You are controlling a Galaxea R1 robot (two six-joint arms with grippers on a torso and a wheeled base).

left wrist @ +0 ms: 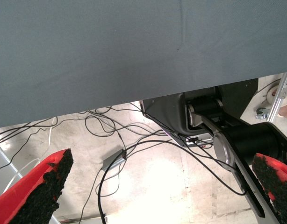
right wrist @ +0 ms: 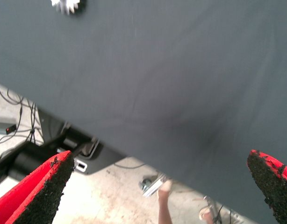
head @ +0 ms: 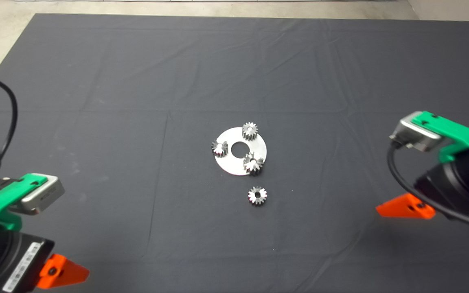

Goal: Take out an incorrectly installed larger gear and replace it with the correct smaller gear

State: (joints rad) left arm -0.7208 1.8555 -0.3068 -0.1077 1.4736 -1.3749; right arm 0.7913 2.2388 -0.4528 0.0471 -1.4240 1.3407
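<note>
Item: larger gear (head: 253, 163) seated on disc (head: 240, 151), awaiting removal; smaller gear (head: 257, 195) staged beside disc; my right claw (right wrist: 157, 186) and left claw (left wrist: 162, 191) wide, empty.

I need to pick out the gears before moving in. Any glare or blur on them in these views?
Head view: the round steel plate is evenly lit, without blown-out glare; the three shiny steel gears on it and the loose steel gear on the dark mat look slightly soft. Right wrist view: one gear is cropped and washed out. Left wrist view: no gears.
</note>
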